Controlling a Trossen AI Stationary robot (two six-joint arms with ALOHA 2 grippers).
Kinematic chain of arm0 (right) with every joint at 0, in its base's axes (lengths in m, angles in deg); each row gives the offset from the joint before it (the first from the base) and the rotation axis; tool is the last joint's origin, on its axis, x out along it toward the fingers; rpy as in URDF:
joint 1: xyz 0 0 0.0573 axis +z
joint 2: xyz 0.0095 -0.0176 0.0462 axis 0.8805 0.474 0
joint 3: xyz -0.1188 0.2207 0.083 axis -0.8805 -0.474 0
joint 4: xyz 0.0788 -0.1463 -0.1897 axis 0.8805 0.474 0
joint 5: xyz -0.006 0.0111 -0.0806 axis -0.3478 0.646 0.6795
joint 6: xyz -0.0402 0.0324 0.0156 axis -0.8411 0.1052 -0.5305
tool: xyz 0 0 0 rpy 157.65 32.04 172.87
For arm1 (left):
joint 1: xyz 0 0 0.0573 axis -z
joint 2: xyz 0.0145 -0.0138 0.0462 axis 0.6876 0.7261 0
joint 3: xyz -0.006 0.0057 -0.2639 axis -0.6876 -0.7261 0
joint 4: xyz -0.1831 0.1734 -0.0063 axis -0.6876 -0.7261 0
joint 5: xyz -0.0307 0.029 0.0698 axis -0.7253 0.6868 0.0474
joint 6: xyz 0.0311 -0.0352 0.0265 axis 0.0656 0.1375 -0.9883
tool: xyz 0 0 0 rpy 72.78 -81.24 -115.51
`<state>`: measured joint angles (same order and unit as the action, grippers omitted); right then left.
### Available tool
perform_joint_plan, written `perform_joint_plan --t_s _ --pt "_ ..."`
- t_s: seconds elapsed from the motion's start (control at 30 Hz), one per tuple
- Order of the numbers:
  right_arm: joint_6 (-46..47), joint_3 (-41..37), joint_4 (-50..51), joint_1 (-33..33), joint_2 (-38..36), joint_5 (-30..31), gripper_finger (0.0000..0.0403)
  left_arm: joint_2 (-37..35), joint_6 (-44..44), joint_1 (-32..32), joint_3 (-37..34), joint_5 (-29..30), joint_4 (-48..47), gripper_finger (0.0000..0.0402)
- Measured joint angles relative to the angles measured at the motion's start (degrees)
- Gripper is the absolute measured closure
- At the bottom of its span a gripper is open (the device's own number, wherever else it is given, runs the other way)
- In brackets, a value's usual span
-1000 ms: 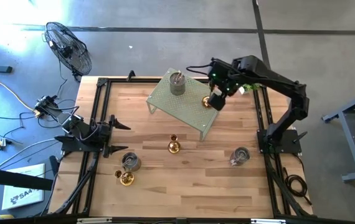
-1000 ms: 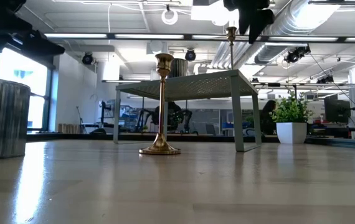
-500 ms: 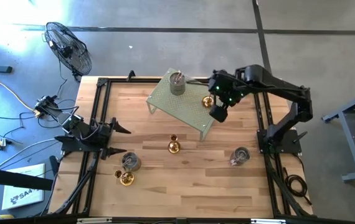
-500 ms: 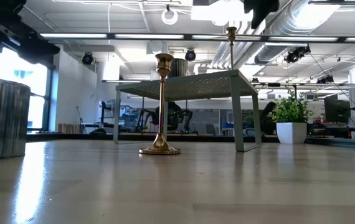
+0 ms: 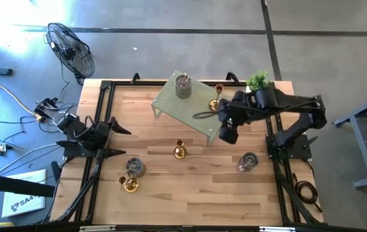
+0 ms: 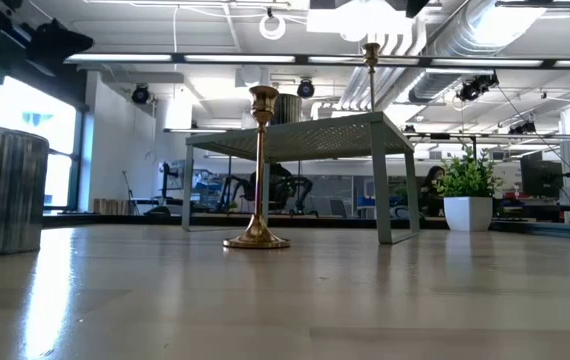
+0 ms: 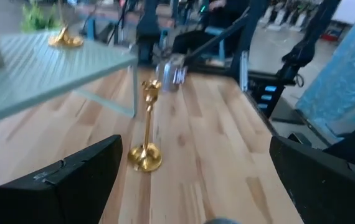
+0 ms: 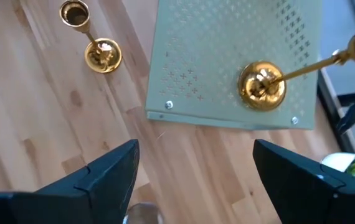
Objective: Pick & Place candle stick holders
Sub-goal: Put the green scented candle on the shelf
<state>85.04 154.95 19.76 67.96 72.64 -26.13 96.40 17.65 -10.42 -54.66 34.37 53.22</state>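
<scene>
A tall gold candle stick holder point(image 5: 216, 102) stands by its round base on the pale green rack point(image 5: 187, 109), near its right end, and shows in the right wrist view too point(image 8: 261, 84). A grey cup holder point(image 5: 183, 86) sits on the rack's far end. Another gold holder point(image 5: 179, 150) point(image 7: 145, 154) stands upright on the table in the middle. My right gripper point(image 5: 227, 133) point(image 8: 196, 186) hovers open above the table, just off the rack's near right corner. My left gripper point(image 5: 120, 140) point(image 7: 196, 186) is open at the left side, pointing level toward the middle holder.
A grey cup point(image 5: 135, 167) and a gold holder point(image 5: 131, 185) stand near the front left. Another grey cup point(image 5: 248, 161) stands at the front right. A small potted plant point(image 5: 257, 80) is at the far right corner. Bare wood lies along the near edge.
My right gripper has swung away from the gold holder on the rack toward the table's near edge, rolling a little, its fingers as wide as before. The holder stays upright on the rack. My left gripper has risen slightly and rolled.
</scene>
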Motion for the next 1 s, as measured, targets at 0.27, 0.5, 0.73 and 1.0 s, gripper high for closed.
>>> perform_joint_plan --t_s 0.27,0.5,0.73,1.0 --pt "1.16 0.0 0.0 4.51 0.0 7.08 0.0094 14.78 8.96 0.01 11.66 6.15 -11.78 0.0002" --pt "4.25 0.0 0.0 6.55 0.0 10.0 0.0094 28.48 10.38 0.02 21.27 -3.55 -14.63 0.0002" --pt "5.29 0.0 0.0 8.77 0.0 11.47 0.0094 40.99 23.96 0.02 32.0 -4.72 -30.32 0.0002" --pt "7.66 0.0 0.0 11.7 0.0 12.71 0.0094 50.61 42.06 0.02 37.38 -7.49 -38.08 0.0002"
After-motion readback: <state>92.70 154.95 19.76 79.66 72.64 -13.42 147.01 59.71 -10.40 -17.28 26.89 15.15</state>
